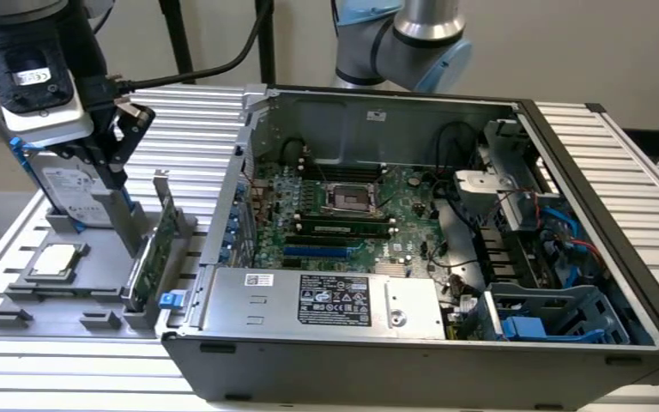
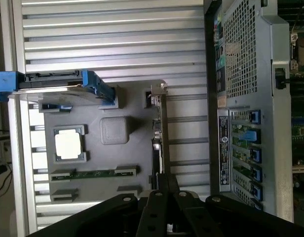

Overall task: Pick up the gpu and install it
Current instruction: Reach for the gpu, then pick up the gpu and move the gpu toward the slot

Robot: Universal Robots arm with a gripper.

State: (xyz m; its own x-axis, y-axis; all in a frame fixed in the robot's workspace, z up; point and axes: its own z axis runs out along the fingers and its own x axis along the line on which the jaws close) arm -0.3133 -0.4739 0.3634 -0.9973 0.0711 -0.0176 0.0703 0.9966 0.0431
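Green gpu [image 1: 150, 249]: 1 | hard drive [image 1: 72, 184]: 1 | chip [image 1: 57, 260]: 1 | gripper [image 2: 162, 183]: 1, closed

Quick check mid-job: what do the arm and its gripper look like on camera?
The arm has silver tube sections and light-blue joint caps. A grey-and-black wrist block bears a white label, with a black cable trailing off. The gripper is a black linkage of bolted, hinged bars.

Soft, even indoor light falls on the ribbed table [image 1: 604, 172], whose slats carry pale streaks of glare. The open computer case [image 1: 364, 120] lies dimmer inside. In the wrist view the tool [image 2: 161, 183] is in dark shadow, and the square chip [image 2: 69, 146] glares white.
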